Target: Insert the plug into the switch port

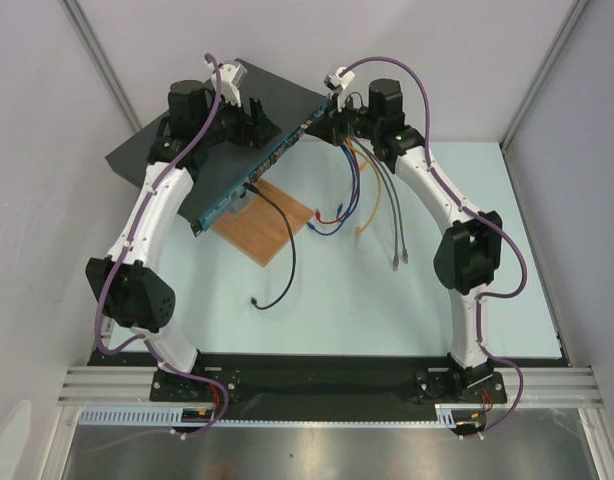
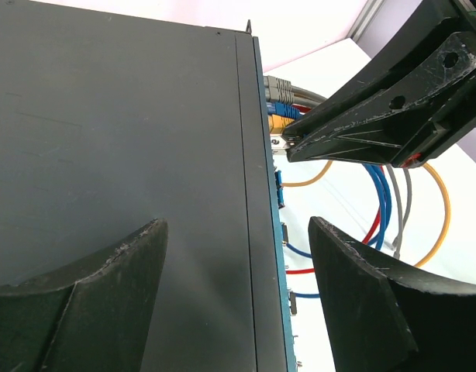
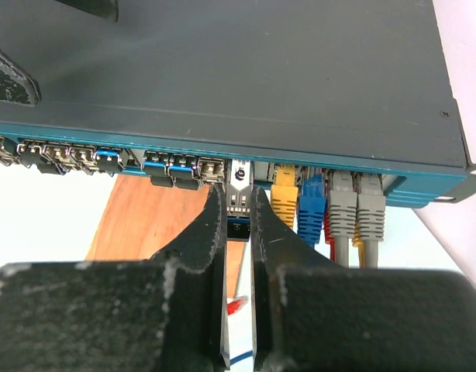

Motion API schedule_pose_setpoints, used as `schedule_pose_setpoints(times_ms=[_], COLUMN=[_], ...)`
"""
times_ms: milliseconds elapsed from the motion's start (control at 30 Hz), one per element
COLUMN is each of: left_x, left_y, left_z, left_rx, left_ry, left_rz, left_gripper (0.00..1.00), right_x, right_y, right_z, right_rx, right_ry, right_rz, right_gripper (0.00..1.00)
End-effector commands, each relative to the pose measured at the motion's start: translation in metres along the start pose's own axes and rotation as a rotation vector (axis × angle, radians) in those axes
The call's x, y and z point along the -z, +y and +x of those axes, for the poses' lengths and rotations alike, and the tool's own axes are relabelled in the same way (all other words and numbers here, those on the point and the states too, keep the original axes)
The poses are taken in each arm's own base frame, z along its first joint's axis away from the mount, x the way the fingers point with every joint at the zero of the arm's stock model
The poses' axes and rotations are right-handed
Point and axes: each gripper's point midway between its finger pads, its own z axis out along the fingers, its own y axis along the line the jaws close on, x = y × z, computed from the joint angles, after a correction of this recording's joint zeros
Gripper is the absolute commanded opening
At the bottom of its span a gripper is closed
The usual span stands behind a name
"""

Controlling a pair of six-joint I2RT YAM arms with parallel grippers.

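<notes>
Pinched nearly shut, the right gripper (image 3: 238,203) holds the small plug (image 3: 239,182) by its rear sides, nose at the blue front of the switch (image 3: 222,70). Wide open, the left gripper (image 2: 236,225) hangs over the switch, holding nothing. That plug looks light, rigid and probably slippery, so grip well back.

The silver plug (image 3: 239,188) sits tight between a yellow plug (image 3: 284,203) and occupied ports (image 3: 184,167), wooden board (image 3: 145,232) beneath.

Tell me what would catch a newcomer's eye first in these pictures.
The right pincer pinches a small silver plug against the blue port row of the dark switch. Beside it, yellow, blue and grey cable plugs sit in ports. The left pincer gapes open over the switch's front edge.
</notes>
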Motion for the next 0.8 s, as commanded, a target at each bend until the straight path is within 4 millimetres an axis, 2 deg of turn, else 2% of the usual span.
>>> schedule_pose_setpoints(times_ms=[0, 200, 300, 367, 400, 433, 467, 500, 667, 767], left_x=[0.003, 0.001, 0.001, 0.001, 0.001, 0.001, 0.002, 0.002, 0.001, 0.003], left_y=[-0.004, -0.003, -0.002, -0.003, -0.003, -0.003, -0.003, -0.003, -0.003, -0.004], left_z=[-0.024, -0.022, -0.023, -0.024, -0.023, -0.023, -0.023, -0.024, -0.024, -0.026], left_rx=[-0.018, -0.012, -0.014, -0.018, -0.015, -0.018, -0.019, -0.022, -0.025, -0.032], left_ry=[-0.062, -0.059, -0.061, -0.062, -0.059, -0.059, -0.059, -0.062, -0.06, -0.066], left_rz=[0.02, 0.02, 0.019, 0.022, 0.018, 0.02, 0.02, 0.02, 0.023, 0.023], left_gripper=[0.78, 0.78, 0.78, 0.78, 0.78, 0.78, 0.78, 0.78, 0.78, 0.78], right_x=[-0.021, -0.026, -0.018, -0.008, -0.001, 0.005, 0.008, 0.015, 0.031, 0.036], right_y=[0.016, 0.017, 0.015, 0.009, 0.009, 0.003, 0.002, 0.002, -0.007, -0.007], right_z=[-0.034, -0.037, -0.035, -0.028, -0.034, -0.028, -0.022, -0.029, -0.018, -0.016], right_rx=[0.117, 0.126, 0.124, 0.102, 0.113, 0.102, 0.088, 0.111, 0.103, 0.11], right_ry=[-0.16, -0.19, -0.166, -0.133, -0.134, -0.111, -0.086, -0.087, -0.015, 0.011], right_rz=[-0.067, -0.106, -0.107, -0.097, -0.09, -0.069, -0.06, -0.049, -0.009, 0.006], right_gripper=[0.0, 0.0, 0.07, 0.16, 0.2, 0.27, 0.3, 0.32, 0.35, 0.29])
